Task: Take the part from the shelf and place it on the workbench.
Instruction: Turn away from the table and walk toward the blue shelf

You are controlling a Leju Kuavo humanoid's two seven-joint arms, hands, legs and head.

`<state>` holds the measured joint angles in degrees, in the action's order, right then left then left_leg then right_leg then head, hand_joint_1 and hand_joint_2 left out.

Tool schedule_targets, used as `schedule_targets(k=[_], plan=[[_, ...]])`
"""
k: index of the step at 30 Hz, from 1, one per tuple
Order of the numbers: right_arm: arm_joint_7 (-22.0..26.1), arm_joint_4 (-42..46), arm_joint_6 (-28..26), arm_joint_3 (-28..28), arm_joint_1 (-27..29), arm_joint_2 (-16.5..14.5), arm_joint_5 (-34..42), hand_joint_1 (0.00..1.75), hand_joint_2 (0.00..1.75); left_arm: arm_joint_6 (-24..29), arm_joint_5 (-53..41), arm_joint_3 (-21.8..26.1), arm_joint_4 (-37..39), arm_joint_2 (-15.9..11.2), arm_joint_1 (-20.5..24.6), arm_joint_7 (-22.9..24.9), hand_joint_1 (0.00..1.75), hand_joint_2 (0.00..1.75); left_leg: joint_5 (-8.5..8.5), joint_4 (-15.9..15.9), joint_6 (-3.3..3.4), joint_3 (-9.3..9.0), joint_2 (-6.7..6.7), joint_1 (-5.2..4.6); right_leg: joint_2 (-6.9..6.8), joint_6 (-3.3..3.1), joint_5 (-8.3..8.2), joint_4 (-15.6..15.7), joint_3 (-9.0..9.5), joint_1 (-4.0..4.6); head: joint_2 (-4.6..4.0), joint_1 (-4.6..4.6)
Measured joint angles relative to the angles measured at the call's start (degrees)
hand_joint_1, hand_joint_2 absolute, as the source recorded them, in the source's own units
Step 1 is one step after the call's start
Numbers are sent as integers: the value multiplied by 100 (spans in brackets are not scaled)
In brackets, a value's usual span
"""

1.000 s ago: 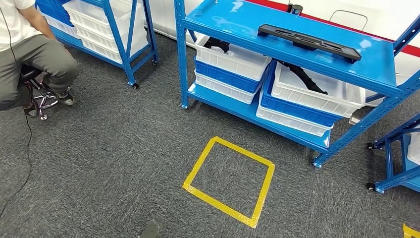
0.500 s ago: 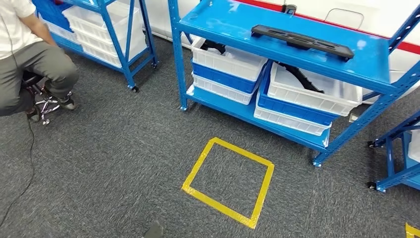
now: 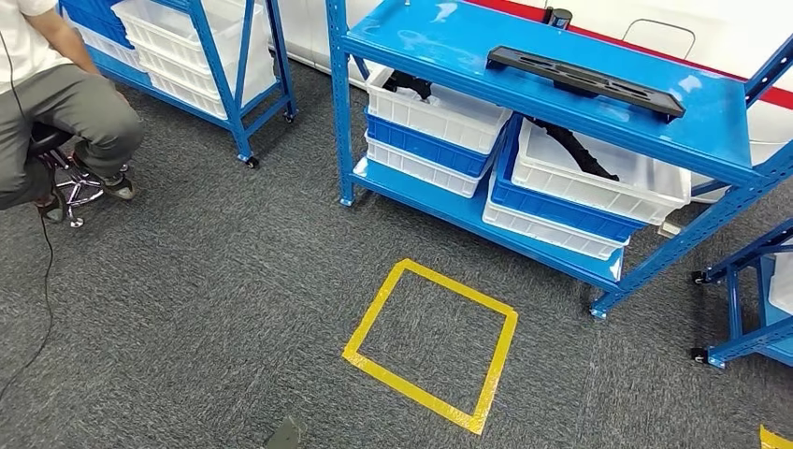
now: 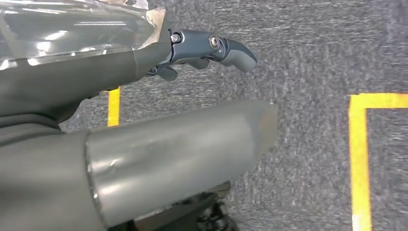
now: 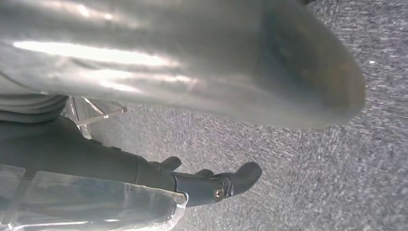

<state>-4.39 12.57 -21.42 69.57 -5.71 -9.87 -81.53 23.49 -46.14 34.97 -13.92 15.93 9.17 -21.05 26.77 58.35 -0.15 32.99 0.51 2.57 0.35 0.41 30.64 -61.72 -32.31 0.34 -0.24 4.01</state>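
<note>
The whole view has swung a touch since half a second back: shelf, tape and seated person all slide together, so that's the camera shifting, not the things. Down below, grey carpet (image 3: pixel 215 299) runs wall to wall, with a yellow tape square (image 3: pixel 430 344) marked on it right in front of the blue shelf (image 3: pixel 561 94). On the shelf's top deck lies the part (image 3: pixel 584 80), a long black flat piece, angled along the deck near its front edge. Under it, white and blue bins (image 3: pixel 439 131) sit stacked on the lower deck, a dark item poking out of the right-hand one. A second blue rack (image 3: pixel 234 65) stands off to the left, and a person (image 3: pixel 47 103) sits on a stool beside it.

The left hand (image 4: pixel 159 139) hangs over the carpet, thick thumb forward, darker fingers (image 4: pixel 226 50) spread out with nothing in them. The right hand (image 5: pixel 192 67) is likewise over bare carpet, fingers (image 5: pixel 231 183) apart and holding nothing. Both are well away from the part up on the shelf.

The part's far end is clear of the shelf upright, and what lies in the bins is too dark to name.
</note>
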Motion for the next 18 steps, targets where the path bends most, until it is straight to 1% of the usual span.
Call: schedule_targets(k=[2, 3, 4, 5, 6, 7, 8, 9, 10, 11, 12, 13, 14, 15, 16, 17, 18], plan=[[0, 0, 0, 0, -1, -10, 0, 0, 0, 1, 0, 1, -1, -3, 12, -1, 0, 0, 12, -7, 27, -5, -5, -3, -1, 10, 273, -862, -481, -23, 0, 2], [0, -1, 0, 0, 3, -12, 1, 0, 0, 1, 0, 2, -1, -5, 10, -2, 0, 0, 19, -9, 33, -9, -4, -7, -1, 23, 331, -1159, -669, -28, 0, 2], [-1, -1, 1, 1, 11, -14, 3, 0, 0, 1, 0, 2, -1, -8, 7, -4, 0, 0, 30, -14, 39, -20, 3, -15, 0, 42, 299, -1251, -762, -29, 0, 0], [-2, -1, 2, 1, 17, -15, 5, 0, 0, 1, 0, 1, -1, -10, 6, -5, 0, 0, 40, -27, 43, -45, 13, -26, 1, 58, 173, -1098, -737, -20, 0, -2], [-3, -1, 2, 2, 19, -16, 8, 0, 0, 1, 0, 0, -1, -9, 7, -6, 0, 0, 48, -55, 45, -87, 23, -38, 0, 50, -22, -730, -602, 7, 0, -2], [-4, 0, 2, 2, 17, -8, 9, 0, 0, 1, 0, -2, -1, -1, 7, -7, 0, 0, 54, -102, 50, -136, 29, -37, -6, -7, -232, -264, -409, 55, 0, -2], [-4, 1, 2, 2, 11, 3, 9, 0, 0, 0, 0, -4, -1, 9, 11, -6, 0, 0, 62, -143, 41, -187, 30, -46, -19, -79, -397, 175, -220, 110, 0, -7], [-4, 4, 2, 2, 5, 13, 12, 0, 0, -2, 0, -6, -1, 23, 19, -5, 0, 0, 73, -179, 28, -227, 33, -44, -12, -160, -491, 496, -80, 168, 0, 4], [-4, 5, 2, 2, 2, 24, 16, 0, 0, -13, -1, -10, 0, 36, 28, -5, 0, 0, 86, -208, 8, -255, 36, -42, -2, -225, -525, 668, 1, 219, 0, 10], [-4, 6, 2, 2, 1, 28, 21, 0, 0, -25, -1, -15, 1, 46, 37, -5, 0, 0, 103, -227, -17, -282, 40, -56, 13, -251, -524, 747, 38, 249, 0, 19], [-4, 7, 2, 2, 1, 25, 28, 0, 0, -37, -1, -22, -1, 52, 42, -5, 0, 0, 125, -234, -33, -295, 47, -65, 35, -270, -547, 811, 96, 229, 0, 33], [-2, 5, 2, 3, 7, 17, 34, 0, 0, -49, -2, -31, -4, 50, 43, -8, 0, 0, 152, -194, -46, -301, 41, -82, 32, -273, -574, 866, 173, 202, -1, 28], [2, 5, 2, 3, 11, 11, 39, 0, 0, -52, -1, -39, -8, 45, 45, -11, 0, 0, 225, -40, -54, -250, 32, -96, 24, -294, -591, 921, 258, 159, -1, 16], [9, 4, 2, 4, 14, 5, 43, 0, 0, -53, 1, -44, -11, 35, 48, -14, 0, 0, 346, 244, -64, -120, 20, -105, 15, -323, -598, 960, 345, 118, -1, 4], [20, 4, 3, 4, 17, -2, 43, 0, 0, -51, 6, -46, -13, 21, 48, -19, 0, 0, 497, 637, -77, 85, 7, -107, 6, -355, -566, 960, 401, 122, -2, -9], [29, 4, 3, 4, 16, -4, 42, 0, 0, -48, 14, -48, -14, 9, 42, -25, 0, 0, 651, 1064, -95, 345, 1, -106, 3, -392, -526, 957, 445, 124, -2, -20], [38, 4, 4, 4, 18, -9, 38, 0, 0, -44, 24, -48, -14, -4, 28, -32, 0, 0, 734, 1400, -116, 583, -2, -104, 8, -406, -484, 954, 491, 130, -2, -22]])
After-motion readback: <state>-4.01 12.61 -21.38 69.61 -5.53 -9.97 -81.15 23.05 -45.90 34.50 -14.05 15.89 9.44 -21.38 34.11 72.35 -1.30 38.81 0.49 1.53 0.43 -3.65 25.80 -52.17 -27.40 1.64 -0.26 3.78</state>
